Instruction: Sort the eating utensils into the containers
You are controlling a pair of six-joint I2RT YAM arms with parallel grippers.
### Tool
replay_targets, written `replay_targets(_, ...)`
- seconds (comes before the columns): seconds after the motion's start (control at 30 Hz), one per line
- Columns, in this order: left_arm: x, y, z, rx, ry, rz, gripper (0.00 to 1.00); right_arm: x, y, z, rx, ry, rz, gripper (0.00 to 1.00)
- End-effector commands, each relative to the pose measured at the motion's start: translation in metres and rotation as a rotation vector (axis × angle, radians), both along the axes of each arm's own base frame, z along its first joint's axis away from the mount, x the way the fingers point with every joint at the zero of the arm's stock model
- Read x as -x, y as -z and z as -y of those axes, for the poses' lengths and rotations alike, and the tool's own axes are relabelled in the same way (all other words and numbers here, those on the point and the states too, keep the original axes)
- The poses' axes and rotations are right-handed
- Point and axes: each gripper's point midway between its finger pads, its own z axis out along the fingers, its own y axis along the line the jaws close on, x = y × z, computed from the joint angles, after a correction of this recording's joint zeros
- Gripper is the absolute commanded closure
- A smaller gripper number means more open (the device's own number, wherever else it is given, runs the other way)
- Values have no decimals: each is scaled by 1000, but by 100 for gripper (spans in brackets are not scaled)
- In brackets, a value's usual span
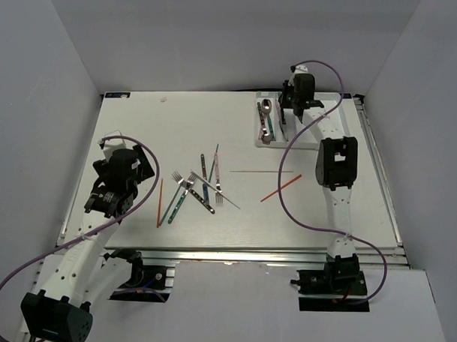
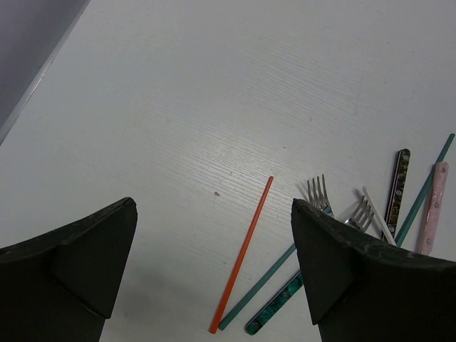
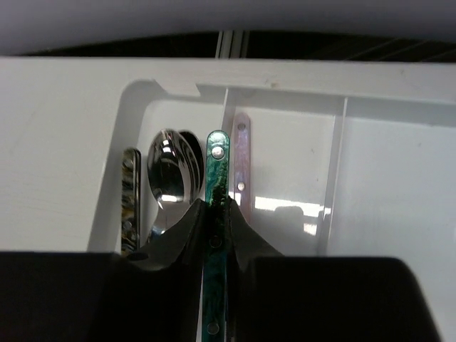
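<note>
Stowed: spoon [image 3: 167,174], pink-handled piece [image 3: 243,164] and dark-patterned piece [image 3: 130,192], in the left-hand slots of the white tray [image 3: 128,100].
In transit: teal-handled utensil [image 3: 216,167], clamped in right gripper [image 3: 217,206] over the tray.
Outstanding on counter [image 1: 177,132]: fork cluster [image 1: 194,188], loose chopsticks.
Left gripper [image 2: 214,214]: spread wide, empty, above orange chopstick [image 2: 242,253].
Legible writing: none.

light: bright, even, from above; shadows faint on table [image 1: 317,219]
glare: spoon [image 3: 167,174] bowl, tray [image 3: 285,206] floor
focus: top view sharp; wrist views' near foreground dark, soft
</note>
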Motion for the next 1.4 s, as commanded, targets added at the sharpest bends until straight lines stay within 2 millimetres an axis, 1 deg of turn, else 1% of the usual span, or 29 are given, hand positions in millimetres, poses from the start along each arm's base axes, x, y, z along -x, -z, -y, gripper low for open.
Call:
replay_targets(0.0, 2, -2, -2, -11, -8, 12, 2, -19, -102, 11, -76, 55, 206, 100)
replay_targets(0.03, 2, -2, -2, -12, -9, 10, 2, -15, -96, 15, -88, 66, 190, 100)
replay_targets(0.07, 3, -1, -3, -12, -13, 8, 2, -17, -118, 18, -113, 76, 245, 100)
replay_targets(0.1, 2, -1, -3, -12, -12, 6, 2, -19, -123, 24, -125, 87, 253, 100)
replay_targets(0.13, 2, 0, -3, -12, -12, 5, 2, -20, -132, 25, -138, 91, 270, 100)
replay_targets(0.23, 2, 0, -3, -13, -10, 3, 2, -27, -141, 28, -124, 83, 306, 100)
replay_targets(0.3, 1, 1, -2, -12, -8, 1, 2, -30, -137, 26, -119, 67, 314, 100)
replay_targets(0.37, 1, 2, -2, -12, -7, -2, 2, -32, -118, 24, -109, 53, 293, 100)
replay_targets(0.4, 1, 2, -2, -13, -8, -2, 2, -33, -116, 22, -108, 42, 307, 100)
replay_targets(0.47, 1, 3, -2, -15, -8, -8, 2, -32, -96, 19, -99, 23, 290, 100)
replay_targets(0.5, 0, 2, -2, -14, -8, -6, 2, -34, -94, 19, -96, 21, 304, 100)
replay_targets(0.53, 0, 3, -1, -14, -6, -8, 2, -35, -86, 20, -89, 20, 299, 100)
replay_targets(0.6, 0, 5, -1, -15, -4, -16, 2, -37, -83, 19, -85, 11, 303, 100)
replay_targets(0.63, -1, 5, -1, -14, -4, -17, 2, -37, -78, 16, -86, -1, 294, 100)
replay_targets(0.7, -1, 6, -1, -16, -4, -21, 2, -37, -77, 16, -87, -4, 294, 100)
replay_targets(0.77, -1, 6, -1, -17, -3, -22, 2, -35, -82, 17, -89, 2, 301, 91)
replay_targets(0.83, -1, 6, -1, -17, -4, -24, 2, -29, -83, 18, -93, 6, 293, 85)
replay_targets(0.87, -1, 6, -1, -17, -4, -24, 2, -27, -86, 17, -96, 8, 298, 82)
replay_targets(0.93, -1, 6, -1, -16, -4, -22, 2, -19, -87, 18, -100, 12, 291, 71)
replay_targets(1.0, -1, 6, -1, -16, -2, -23, 2, -15, -92, 19, -105, 14, 296, 68)
replay_targets(1.1, -1, 5, -1, -17, -3, -19, 2, -7, -106, 18, -112, 12, 306, 58)
replay_targets(1.13, -1, 5, -1, -17, -5, -19, 2, -3, -119, 16, -115, 7, 323, 43)
replay_targets(1.17, 0, 5, -2, -17, -6, -19, 2, -1, -123, 12, -105, 12, 327, 36)
replay_targets(1.2, 0, 4, -1, -17, -5, -16, 2, 2, -125, 10, -94, 14, 319, 32)
replay_targets(1.23, 0, 4, -2, -19, -9, -17, 2, 6, -138, 6, -83, 13, 333, 27)
replay_targets(1.27, 0, 4, -2, -19, -7, -17, 2, 10, -147, -2, -51, 32, 345, 22)
replay_targets(1.3, 0, 5, -2, -20, -10, -19, 2, 14, -151, -6, -30, 46, 342, 18)
replay_targets(1.33, 0, 5, -3, -19, -12, -18, 2, 23, -158, 0, 11, 120, 320, 11)
replay_targets(1.37, 0, 4, -3, -21, -15, -16, 2, 34, -162, -20, 30, 116, 308, 11)
